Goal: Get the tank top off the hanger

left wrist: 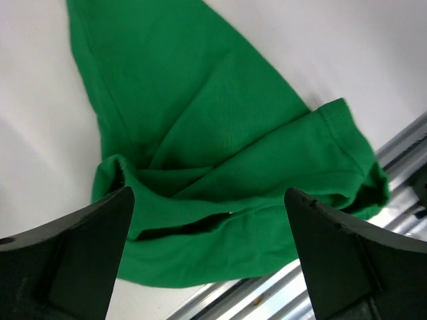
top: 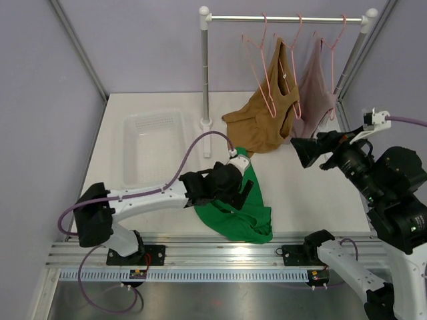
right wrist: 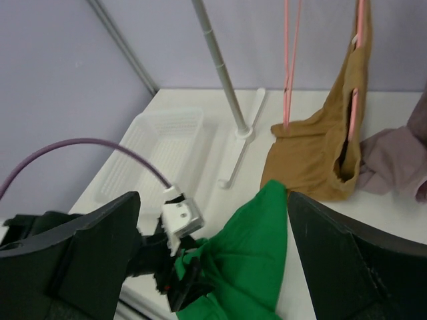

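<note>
Left hand (left wrist: 207,197) spread wide above the green tank top (top: 241,215), which lies outside the clear bin (top: 153,115).

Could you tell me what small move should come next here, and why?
Probably ease the right gripper toward the brown tank top, which hangs on its pink hanger. The green tank top lies loose on the table, and the left gripper hovers open above it, so that one looks ready to be picked up.
</note>
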Tool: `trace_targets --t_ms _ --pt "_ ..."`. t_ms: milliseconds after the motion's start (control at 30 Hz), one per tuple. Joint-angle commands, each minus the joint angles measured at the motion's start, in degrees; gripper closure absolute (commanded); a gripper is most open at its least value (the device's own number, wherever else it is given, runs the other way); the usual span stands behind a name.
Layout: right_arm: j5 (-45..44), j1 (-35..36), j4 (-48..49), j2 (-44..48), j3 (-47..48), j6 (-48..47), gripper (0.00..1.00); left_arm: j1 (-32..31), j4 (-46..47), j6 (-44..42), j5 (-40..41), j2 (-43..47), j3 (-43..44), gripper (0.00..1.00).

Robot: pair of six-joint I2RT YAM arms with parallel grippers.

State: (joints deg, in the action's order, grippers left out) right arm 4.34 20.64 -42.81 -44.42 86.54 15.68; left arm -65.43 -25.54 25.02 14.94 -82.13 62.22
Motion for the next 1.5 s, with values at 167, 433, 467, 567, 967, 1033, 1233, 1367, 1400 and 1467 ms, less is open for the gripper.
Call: trace_targets --t_ms 167,433,467,567,967,1033,1233,1367,1400,1467 --pt "13.8 0.0 2.4 6.1 -10.0 1.6 0.00 -0.7 7.4 0.2 -0.9 -17.2 3.1 0.01" --pt "13.9 0.0 -0.1 7.9 -10.3 0.0 0.01 -0.8 10.0 1.8 -4.5 -23.5 2.6 0.97" --pt "13.6 0.0 -0.3 8.4 -10.4 -0.1 0.01 -0.8 9.6 2.1 -4.2 -23.1 2.4 1.00" --pt "12.6 0.1 -0.8 8.7 -10.4 -0.7 0.01 -0.8 6.7 1.9 -1.8 -18.6 2.6 1.00" --pt "10.5 0.0 -0.6 8.4 -11.0 -0.6 0.00 1.3 -14.5 -4.3 16.9 5.2 19.9 1.00" --pt "9.7 0.0 -0.4 8.2 -11.0 -0.2 0.01 3.1 -17.6 -5.1 17.6 7.1 23.8 1.00" --pt "9.4 0.0 0.2 7.5 -11.7 0.0 0.00 16.2 -22.7 -7.3 15.4 12.1 29.6 1.00" --pt "8.1 0.0 1.4 7.2 -12.3 0.6 0.01 29.9 -24.5 -8.1 12.2 11.1 32.2 1.00" --pt "7.2 0.0 1.4 7.0 -12.2 1.0 0.01 32.4 -24.8 -8.2 8.3 9.8 32.5 1.00" --pt "1.9 0.0 1.4 6.2 -11.5 2.6 0.01 39.0 -24.6 -8.8 4.2 8.4 32.9 1.00"
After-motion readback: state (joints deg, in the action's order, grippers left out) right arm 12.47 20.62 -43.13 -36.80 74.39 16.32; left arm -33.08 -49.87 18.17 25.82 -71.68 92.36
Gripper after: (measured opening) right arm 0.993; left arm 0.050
